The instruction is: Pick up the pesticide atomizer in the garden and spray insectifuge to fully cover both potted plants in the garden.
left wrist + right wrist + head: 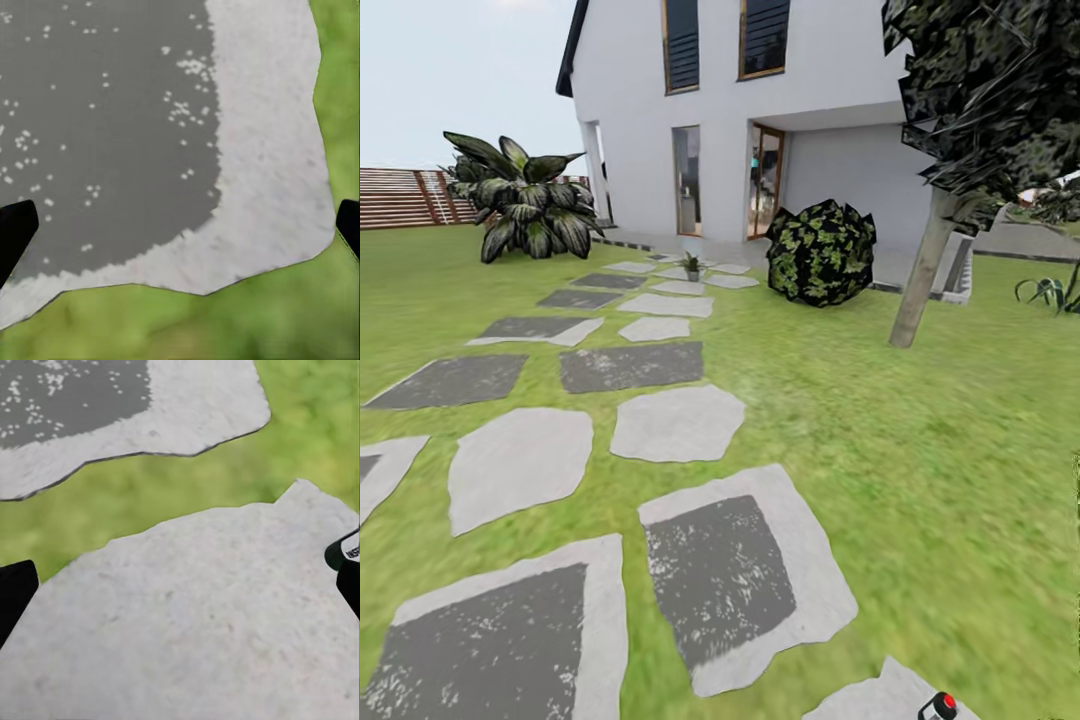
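A small dark bottle with a red cap, the pesticide atomizer [938, 706], stands on a pale stepping stone [885, 698] at the bottom edge of the head view. Its dark body with a white label [345, 550] shows beside one fingertip of my right gripper [180, 592], which is open over that stone. My left gripper [180, 232] hangs open above a dark-centred stone [112, 127], holding nothing. One potted plant [692, 266], small and in a grey pot, sits far up the path near the house. The second potted plant is out of view.
Grey stepping stones [678, 422] run across the green lawn toward a white house [760, 110]. A round speckled bush [822, 250] and a leaning tree trunk [922, 275] stand to the right. A large leafy plant [528, 200] and a brown fence [400, 197] stand far left.
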### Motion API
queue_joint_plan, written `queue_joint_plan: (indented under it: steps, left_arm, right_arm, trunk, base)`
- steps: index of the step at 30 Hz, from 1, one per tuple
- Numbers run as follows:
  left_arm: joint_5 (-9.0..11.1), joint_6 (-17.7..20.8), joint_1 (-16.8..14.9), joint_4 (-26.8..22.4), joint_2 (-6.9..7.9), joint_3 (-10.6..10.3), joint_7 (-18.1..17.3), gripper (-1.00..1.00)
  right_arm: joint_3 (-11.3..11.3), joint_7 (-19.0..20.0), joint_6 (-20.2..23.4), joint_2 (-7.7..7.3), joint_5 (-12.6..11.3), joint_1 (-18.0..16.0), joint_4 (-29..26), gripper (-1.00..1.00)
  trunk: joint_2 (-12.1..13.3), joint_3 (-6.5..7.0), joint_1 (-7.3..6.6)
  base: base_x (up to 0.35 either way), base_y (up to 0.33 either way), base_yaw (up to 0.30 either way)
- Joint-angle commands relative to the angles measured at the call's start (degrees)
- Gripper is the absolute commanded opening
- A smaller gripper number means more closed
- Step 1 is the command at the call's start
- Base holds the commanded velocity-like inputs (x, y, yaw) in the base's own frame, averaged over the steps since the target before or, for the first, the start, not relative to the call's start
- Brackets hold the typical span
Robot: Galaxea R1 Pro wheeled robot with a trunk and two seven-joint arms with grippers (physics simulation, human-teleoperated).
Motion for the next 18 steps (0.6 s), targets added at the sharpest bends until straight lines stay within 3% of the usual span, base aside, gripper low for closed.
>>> queue_joint_plan:
  steps: [1, 18]
  left_arm:
    - [0.0, -0.2, 0.0, 0.0, 0.00, -0.1, 0.2, 1.00]
    - [0.0, -0.2, 0.0, 0.0, 0.00, -0.1, 0.2, 1.00]
  right_arm:
    - [0.0, 0.0, -0.2, -0.01, 0.2, 0.0, 0.0, 1.00]
    - [0.0, 0.0, -0.2, 0.00, 0.2, 0.0, 0.0, 1.00]
  trunk:
    - [0.0, -0.05, 0.01]
    - [0.0, -0.05, 0.01]
  base:
    - [0.241, 0.249, -0.262]
    - [0.241, 0.249, -0.262]
